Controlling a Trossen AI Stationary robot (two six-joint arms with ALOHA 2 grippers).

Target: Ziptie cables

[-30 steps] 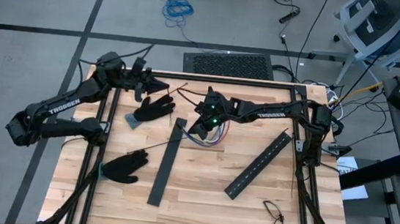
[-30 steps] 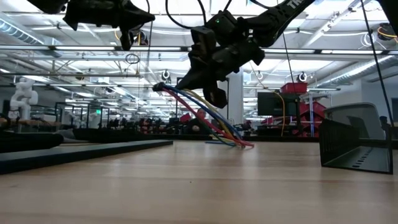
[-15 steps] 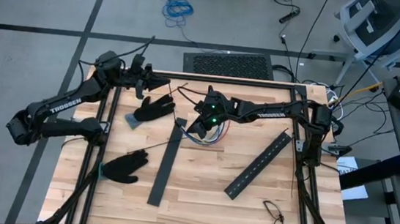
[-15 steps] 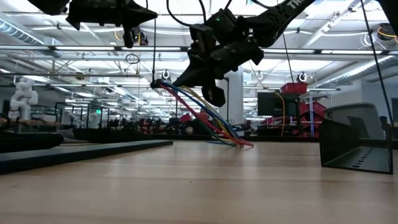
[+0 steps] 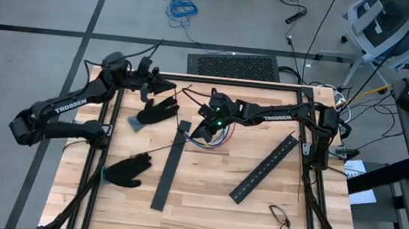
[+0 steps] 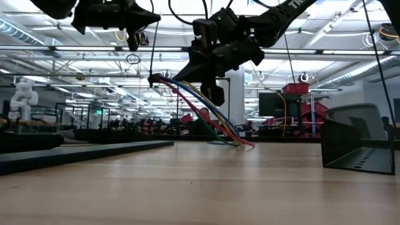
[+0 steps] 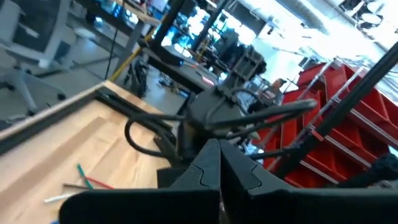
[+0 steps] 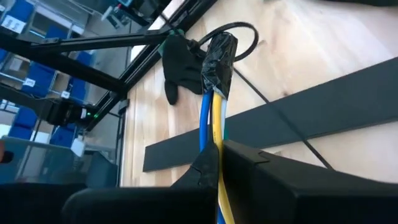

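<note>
Wooden tabletop point(image 5: 204, 197) filled the frame; at upper left we saw the left gripper point(image 5: 163, 87) pressed together, holding the zip tie's thin tail. Toward the centre, the right gripper point(image 5: 202, 125) pinched the cables point(image 6: 206, 112), lifting one end while the other touched the wood.

From my remote station: a robotics lab. Beyond the wooden desk point(image 5: 203, 205) stand red storage racks point(image 6: 306, 106), a white humanoid robot point(image 6: 22, 94) and strip lighting overhead; cords point(image 5: 181, 8) and an office chair point(image 5: 386, 27) sit on grey floor.
</note>
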